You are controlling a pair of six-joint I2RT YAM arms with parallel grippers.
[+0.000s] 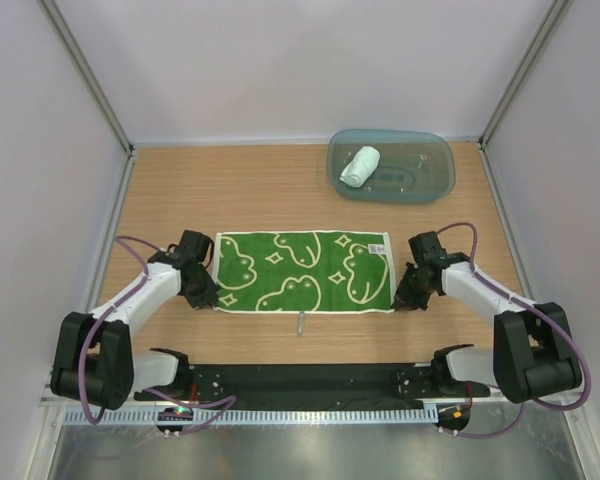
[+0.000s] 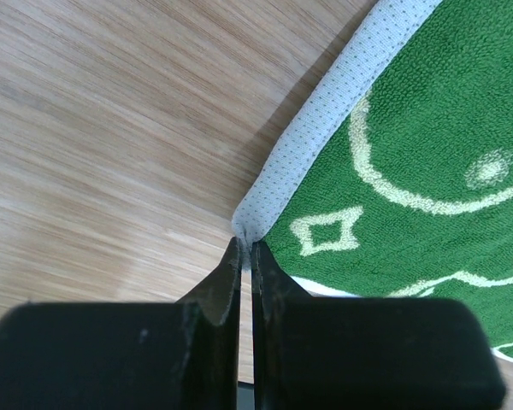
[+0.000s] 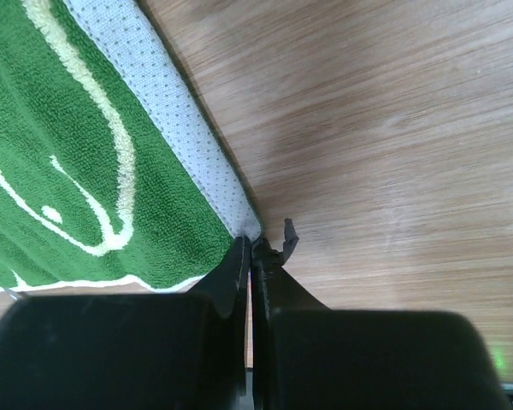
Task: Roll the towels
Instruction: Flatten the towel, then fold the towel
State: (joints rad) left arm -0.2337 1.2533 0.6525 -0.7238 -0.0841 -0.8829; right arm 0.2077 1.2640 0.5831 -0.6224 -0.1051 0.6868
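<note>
A green towel [image 1: 302, 272] with pale line drawings and white edging lies spread flat on the wooden table. My left gripper [image 1: 208, 298] is at its near-left corner. The left wrist view shows the jaws shut on the white edging [image 2: 299, 154], with my left gripper [image 2: 246, 243] pinching the very tip. My right gripper [image 1: 398, 300] is at the near-right corner. In the right wrist view my right gripper [image 3: 255, 243] is shut on the corner of the same green towel [image 3: 68, 154]. A second, pale mint-white towel [image 1: 359, 166] lies rolled up in the tray.
A translucent teal tray [image 1: 435, 185] sits at the back right of the table. A small grey tag [image 1: 300, 322] pokes out from the green towel's near edge. White walls enclose the table on the left, the right and at the back.
</note>
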